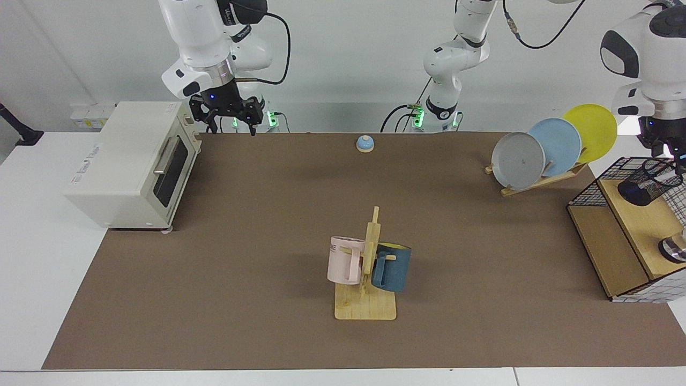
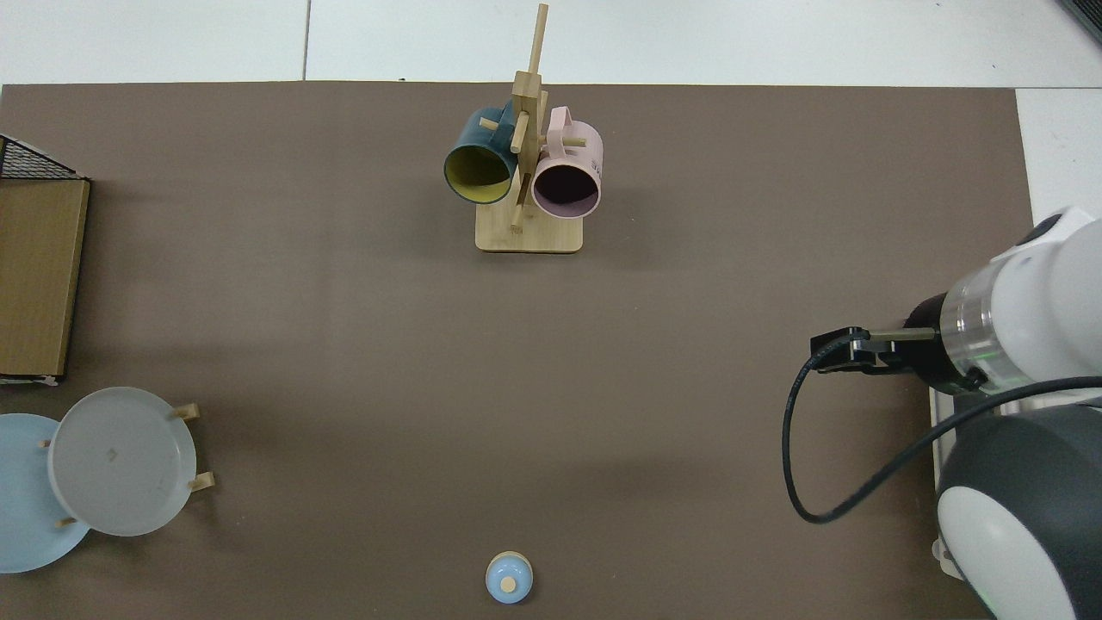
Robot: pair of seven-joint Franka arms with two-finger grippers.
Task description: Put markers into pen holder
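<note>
At the right edge of the facing view, the left end effector [image 1: 669,151] hung just above the holder [image 1: 648,182], which lay tilted on a wooden shelf [image 1: 640,228]; its fingers were partly open, though whether they were moving could not be told. The right end effector [image 1: 229,119], fingers spread, waited at upper left beside the oven [image 1: 128,163]. No marker could be made out.

Three plates [image 1: 557,145], two mugs [image 1: 370,262], one toaster oven [image 1: 128,163], one bell [image 1: 365,143], one pen holder [image 1: 646,183].
</note>
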